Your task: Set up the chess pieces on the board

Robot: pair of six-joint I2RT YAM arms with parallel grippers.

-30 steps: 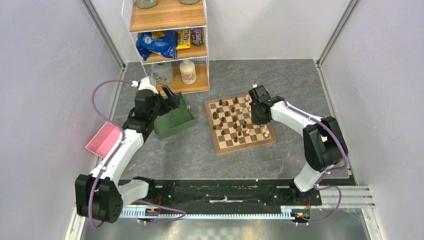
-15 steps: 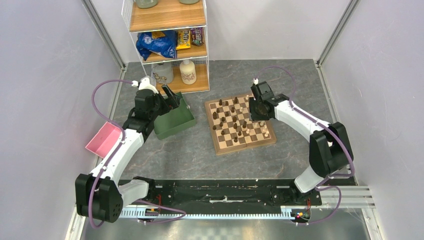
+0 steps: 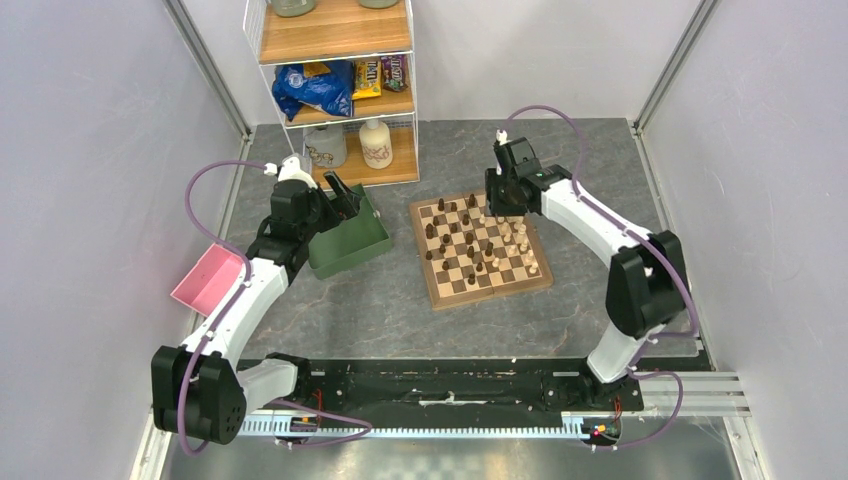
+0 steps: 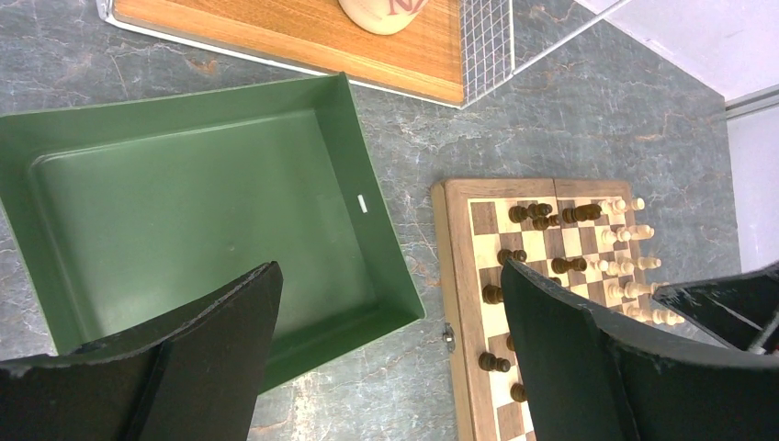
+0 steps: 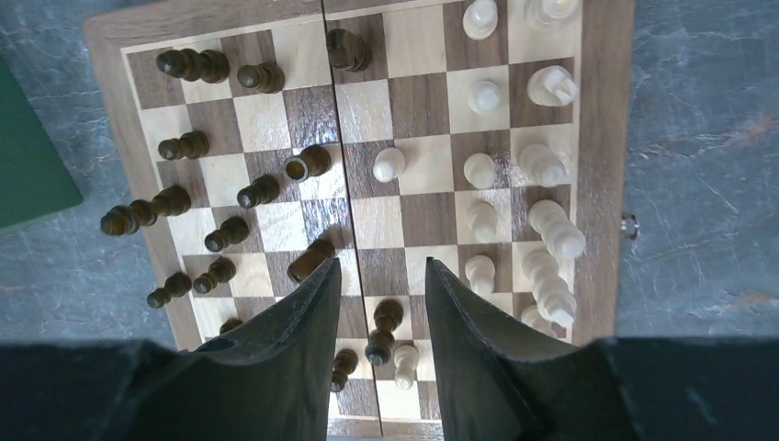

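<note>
The board [image 3: 490, 292] lies right of centre on the grey table. Dark chess pieces [image 3: 447, 236] stand mostly on its left half and cream ones [image 3: 523, 250] along its right side. My right gripper [image 3: 497, 202] hovers above the board's far edge. In the right wrist view it [image 5: 382, 266] is open, nothing between its fingers; a dark piece [image 5: 384, 329] and a cream piece [image 5: 404, 363] stand on the board [image 5: 602, 138] below the gap. My left gripper [image 4: 390, 271] is wide open above the green tray, left of the board [image 4: 455, 276].
A wire shelf [image 3: 335, 80] with bottles and snack bags stands at the back, close behind the green tray [image 3: 345, 245]. A pink bin [image 3: 208, 280] sits by the left wall. Grey walls close in both sides.
My right gripper has opened and drawn back from the board's right middle toward its far edge, rising. The left arm has not moved.
</note>
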